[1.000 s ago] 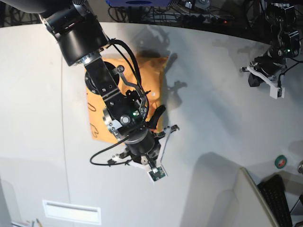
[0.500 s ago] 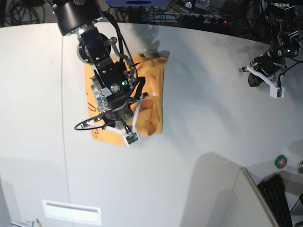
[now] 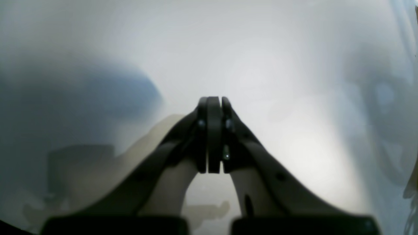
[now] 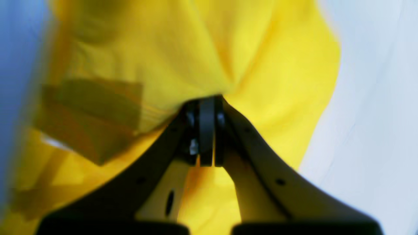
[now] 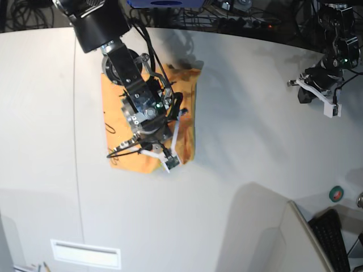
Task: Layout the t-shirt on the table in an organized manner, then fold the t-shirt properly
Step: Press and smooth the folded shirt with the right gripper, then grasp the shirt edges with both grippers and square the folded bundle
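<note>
Presently, the soft orange-yellow cotton t-shirt (image 5: 147, 122) lay folded into a compact rectangle on the smooth off-white counter (image 5: 255, 147), towards its far left in the base view. The right gripper (image 4: 206, 98) stood over the shirt, its jaws pressed fully together with a pinch of yellow cloth gathered at their tips. The left gripper (image 3: 213, 99) hung well apart near the counter's far right edge, jaws shut on nothing, bare counter beneath it. Thin black marks showed along the shirt's left edge.

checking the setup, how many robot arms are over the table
2: one arm over the t-shirt at the base view's left, the other arm at the table's far right edge.
</note>
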Controlling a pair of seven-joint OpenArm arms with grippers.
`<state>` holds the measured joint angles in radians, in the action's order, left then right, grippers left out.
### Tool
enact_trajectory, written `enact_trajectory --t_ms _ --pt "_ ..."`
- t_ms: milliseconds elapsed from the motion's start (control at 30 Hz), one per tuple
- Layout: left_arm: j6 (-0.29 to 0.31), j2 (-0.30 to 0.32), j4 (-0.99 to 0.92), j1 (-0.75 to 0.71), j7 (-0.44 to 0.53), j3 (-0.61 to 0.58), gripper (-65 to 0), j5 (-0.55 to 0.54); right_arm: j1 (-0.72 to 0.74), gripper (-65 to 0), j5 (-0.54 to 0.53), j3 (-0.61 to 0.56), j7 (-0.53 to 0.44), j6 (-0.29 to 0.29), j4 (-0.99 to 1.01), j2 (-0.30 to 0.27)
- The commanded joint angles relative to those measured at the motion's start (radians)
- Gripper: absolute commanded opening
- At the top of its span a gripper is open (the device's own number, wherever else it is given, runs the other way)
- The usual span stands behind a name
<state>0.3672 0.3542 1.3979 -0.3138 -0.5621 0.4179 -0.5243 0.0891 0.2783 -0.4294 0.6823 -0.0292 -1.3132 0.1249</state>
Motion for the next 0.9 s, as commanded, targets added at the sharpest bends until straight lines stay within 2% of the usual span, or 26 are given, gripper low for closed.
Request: enact_trajectory --t_ms 0,100,233,267,467,633,867 --pt "0.000 0.015 0.014 0.003 0.020 0.005 -65.0 -0.007 0.042 -65.0 -0.018 -0.015 -0.019 -0.015 -0.015 0.015" --pt "0.000 0.015 0.014 0.003 0.020 0.005 -65.0 -0.007 0.111 -65.0 -0.138 -0.044 -0.025 -0.061 -0.004 0.015" --pt "0.000 0.015 0.014 0.003 0.020 0.005 -65.0 -0.007 0.200 -65.0 -0.328 -0.090 -0.026 -0.061 -0.009 0.008" --pt "0.000 0.016 0.014 0.003 0.020 0.005 -65.0 -0.007 0.212 -65.0 -0.345 -0.095 -0.026 -0.061 -0.012 0.008" --pt "0.002 0.016 0.014 0.003 0.020 0.005 -65.0 -0.007 0.191 -65.0 -0.343 -0.099 0.014 -0.070 -0.099 -0.072" --pt "0.002 0.015 0.047 0.002 0.020 0.005 -65.0 -0.007 0.137 -65.0 -0.343 -0.102 0.018 -0.070 -0.027 -0.078" --pt "0.002 -0.001 0.079 -0.005 0.020 -0.077 -65.0 -0.007 -0.018 -65.0 -0.342 -0.104 0.017 -0.070 -0.091 -0.101"
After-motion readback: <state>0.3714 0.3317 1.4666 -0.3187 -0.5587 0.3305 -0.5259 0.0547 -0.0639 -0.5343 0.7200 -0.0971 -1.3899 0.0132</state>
